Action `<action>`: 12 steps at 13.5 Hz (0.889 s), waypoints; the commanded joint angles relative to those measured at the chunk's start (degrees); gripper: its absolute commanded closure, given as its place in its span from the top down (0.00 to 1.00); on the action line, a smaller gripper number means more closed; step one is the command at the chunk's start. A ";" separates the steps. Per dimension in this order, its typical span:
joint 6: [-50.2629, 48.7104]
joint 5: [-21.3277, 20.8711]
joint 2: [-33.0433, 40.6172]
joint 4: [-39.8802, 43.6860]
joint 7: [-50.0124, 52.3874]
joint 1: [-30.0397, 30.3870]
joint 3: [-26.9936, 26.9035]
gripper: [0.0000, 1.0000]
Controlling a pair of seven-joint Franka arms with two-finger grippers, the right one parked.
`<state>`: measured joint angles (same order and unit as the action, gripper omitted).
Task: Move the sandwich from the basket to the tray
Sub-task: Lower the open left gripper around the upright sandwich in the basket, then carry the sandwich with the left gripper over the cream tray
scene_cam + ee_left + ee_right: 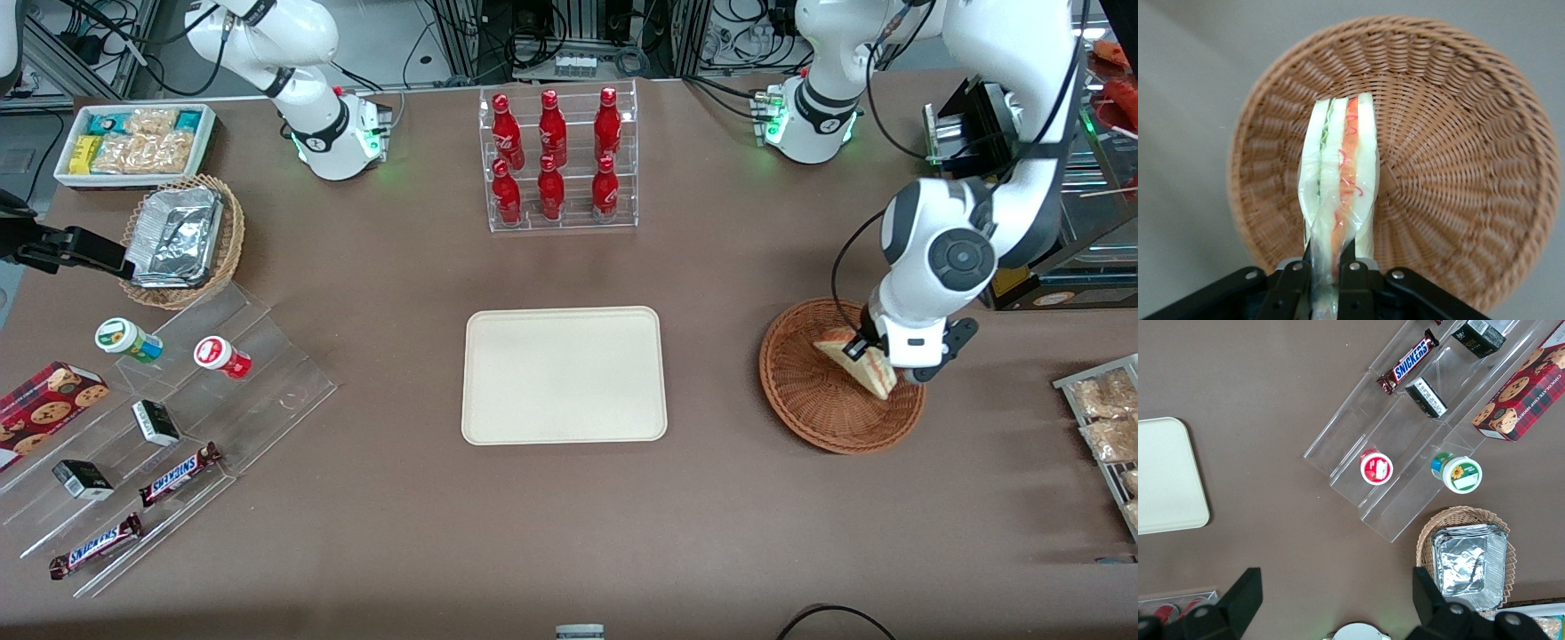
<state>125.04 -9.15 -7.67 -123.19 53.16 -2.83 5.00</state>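
The sandwich (1338,193) sits pinched between the closed fingers (1355,280) of the left gripper (876,360), held above the basket (800,391) directly beneath it. The tray (564,374) lies well apart on the table (569,524), in the middle.
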 commanded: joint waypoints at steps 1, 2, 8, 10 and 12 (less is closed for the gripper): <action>-11.62 -0.61 4.15 6.62 -1.30 -0.51 4.64 0.00; -15.06 -0.35 3.81 9.87 -1.30 -0.51 7.36 0.00; -20.63 0.01 -4.61 23.41 -0.95 -1.38 25.29 0.00; -20.54 0.09 -10.23 28.77 -0.43 -5.49 26.29 0.00; -19.58 -0.34 -15.51 32.83 1.84 -10.24 26.29 0.00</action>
<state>106.09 -8.86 -16.14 -97.20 52.91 -9.20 31.32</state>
